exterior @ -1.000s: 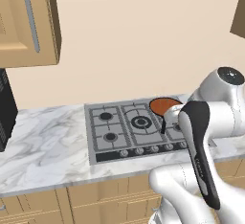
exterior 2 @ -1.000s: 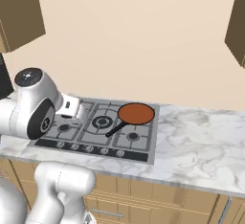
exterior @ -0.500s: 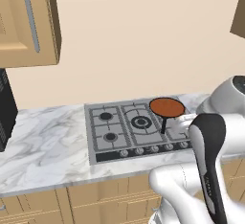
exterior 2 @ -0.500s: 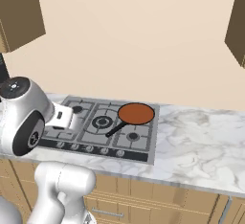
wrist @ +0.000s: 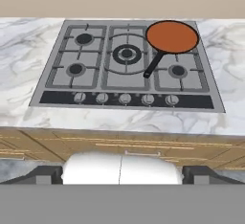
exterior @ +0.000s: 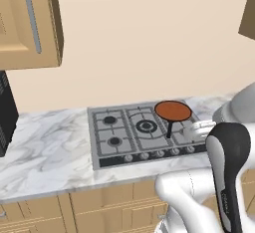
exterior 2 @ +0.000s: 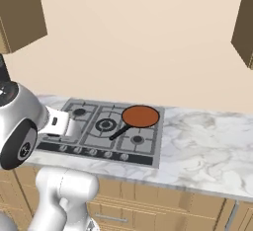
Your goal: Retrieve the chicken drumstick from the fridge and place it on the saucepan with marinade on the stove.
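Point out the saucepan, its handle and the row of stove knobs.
saucepan (wrist: 172,36), hand view, on the orange-brown marinade inside it.
handle (wrist: 154,64), hand view, midway along the black bar.
knobs (wrist: 125,98), hand view, on the middle knob of the front row.

I'm looking at a white-and-grey marbled bench running along a plain beige wall. Tan wooden drawer fronts sit below its front edge. A tan wall cabinet with a vertical bar handle hangs upper left, and another cabinet hangs at the far right
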